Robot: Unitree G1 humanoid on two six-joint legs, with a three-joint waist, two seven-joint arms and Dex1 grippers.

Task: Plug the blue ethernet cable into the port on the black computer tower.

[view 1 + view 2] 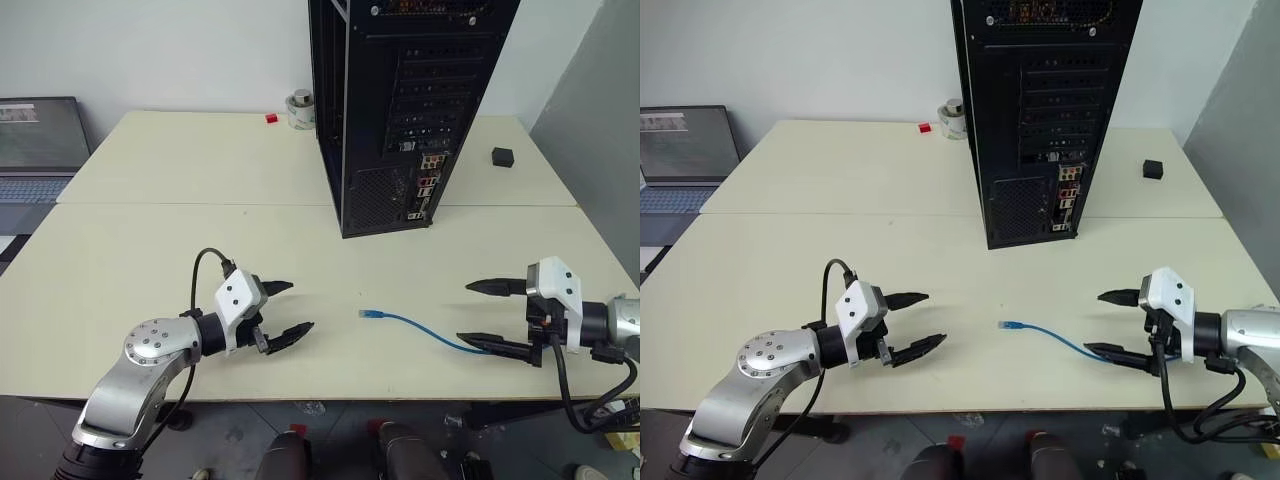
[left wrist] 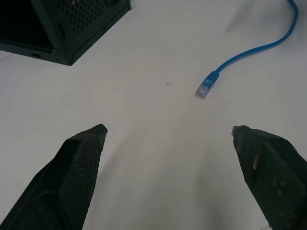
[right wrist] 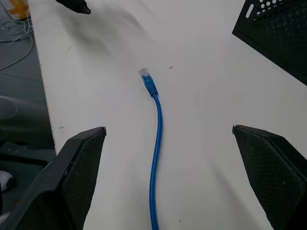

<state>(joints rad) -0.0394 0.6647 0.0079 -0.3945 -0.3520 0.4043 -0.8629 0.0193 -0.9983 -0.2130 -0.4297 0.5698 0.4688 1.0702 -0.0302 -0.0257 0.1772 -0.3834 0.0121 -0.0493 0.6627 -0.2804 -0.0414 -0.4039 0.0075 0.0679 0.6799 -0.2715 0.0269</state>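
The blue ethernet cable (image 1: 420, 328) lies flat on the cream table (image 1: 150, 250), its clear plug (image 1: 368, 314) pointing left and its other end running under my right gripper. The black computer tower (image 1: 400, 100) stands upright at the table's middle back, its perforated rear panel with small coloured ports (image 1: 428, 180) facing me. My left gripper (image 1: 285, 312) hovers open to the left of the plug, a short gap away. My right gripper (image 1: 482, 314) is open too, straddling the cable's run (image 3: 156, 158). Neither holds anything.
A small black cube (image 1: 502, 156) sits on the table right of the tower. A metal cup (image 1: 299, 108) and a small red block (image 1: 271, 118) stand at the back, left of the tower. A laptop (image 1: 38, 140) rests at the far left.
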